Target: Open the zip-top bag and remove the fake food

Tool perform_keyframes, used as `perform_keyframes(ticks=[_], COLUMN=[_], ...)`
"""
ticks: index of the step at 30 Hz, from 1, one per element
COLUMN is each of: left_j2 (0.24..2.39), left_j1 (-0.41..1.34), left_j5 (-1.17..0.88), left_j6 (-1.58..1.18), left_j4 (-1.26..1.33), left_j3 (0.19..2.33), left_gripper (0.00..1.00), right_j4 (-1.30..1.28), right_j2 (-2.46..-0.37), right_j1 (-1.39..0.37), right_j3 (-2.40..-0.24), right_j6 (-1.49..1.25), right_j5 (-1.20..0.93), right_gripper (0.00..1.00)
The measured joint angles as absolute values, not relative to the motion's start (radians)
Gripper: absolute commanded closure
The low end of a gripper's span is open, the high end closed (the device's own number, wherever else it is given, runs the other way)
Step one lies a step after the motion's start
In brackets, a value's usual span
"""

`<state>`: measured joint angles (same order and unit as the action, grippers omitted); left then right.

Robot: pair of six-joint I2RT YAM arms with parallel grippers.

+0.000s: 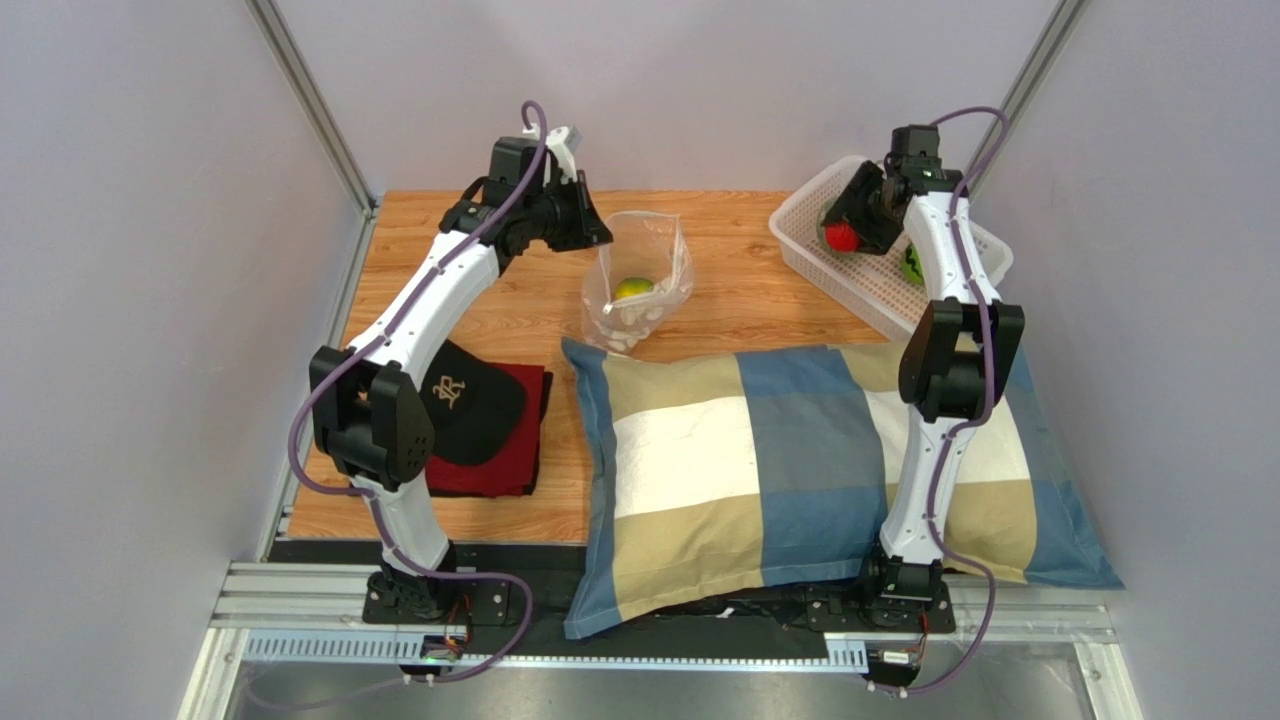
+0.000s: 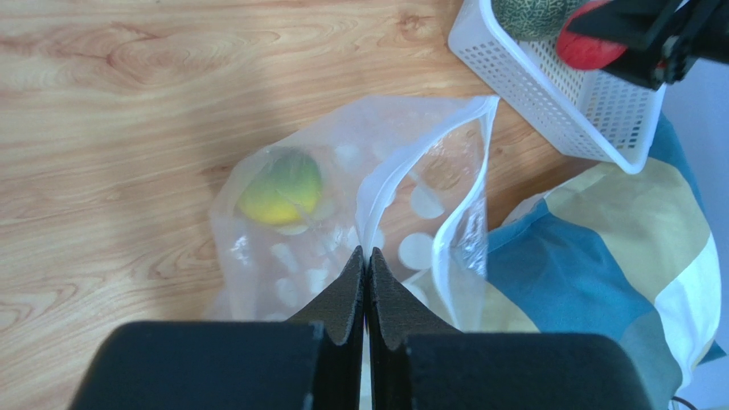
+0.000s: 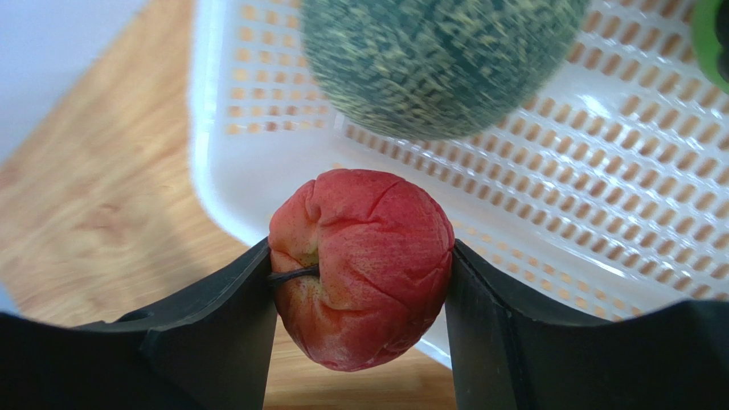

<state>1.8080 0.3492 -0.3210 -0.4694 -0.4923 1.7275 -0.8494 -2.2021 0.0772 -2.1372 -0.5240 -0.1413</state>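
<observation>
My left end effector (image 2: 368,256) clamps the zip-top bag (image 2: 282,248) by its lip (holding the mouth agape); right end effector (image 3: 359,256) grips the red fruit (image 3: 376,290) over the basket.

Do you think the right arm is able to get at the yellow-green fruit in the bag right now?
Probably not yet: the right gripper is clamped on the red fruit at the basket. The left gripper holds the bag open, so entry looks free.
</observation>
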Motion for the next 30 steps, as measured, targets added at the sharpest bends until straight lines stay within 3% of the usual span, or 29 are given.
perform_keyframes(ticks=[2,6,12,15,16,18,23,25,30], left_j2=[1.808,1.808,1.808,1.808,1.808,1.809,1.822,1.830,1.837], left_j1=[0.346,0.343,0.344,0.344,0.344,0.344,0.344,0.345,0.347], left_j5=[-0.324,-0.331,-0.353,-0.360,-0.361,-0.365,-0.383,-0.388,-0.391], left_j6=[-0.468,-0.469,-0.474,-0.476,-0.477,-0.480,-0.495,-0.498,-0.503], left_j4=[-0.496,-0.498,-0.499,-0.498,-0.498,-0.498,-0.492,-0.488,-0.479], left_j3=[1.743,1.755,1.755,1.755,1.755,1.755,1.755,1.755,1.755], left_gripper=[1.00,1.00,1.00,1.00,1.00,1.00,1.00,1.00,1.00], right_j4=[-0.891,-0.930,-0.976,-1.021,-1.036,-1.051,-1.036,-1.003,-0.929], right_j2=[-2.211,-2.211,-2.211,-2.211,-2.210,-2.204,-2.119,-2.065,-1.997], right_j1=[0.075,0.073,0.071,0.065,0.061,0.043,-0.102,-0.193,-0.379], right_j3=[-2.137,-2.138,-2.139,-2.160,-2.175,-2.201,-2.197,-2.177,-2.172], right_j6=[-0.505,-0.468,-0.424,-0.409,-0.407,-0.410,-0.485,-0.540,-0.661], right_j5=[-0.104,-0.026,0.081,0.112,0.114,0.103,0.013,-0.036,-0.134], right_gripper=[0.22,0.05,0.01,0.11,0.21,0.30,0.74,0.84,1.00])
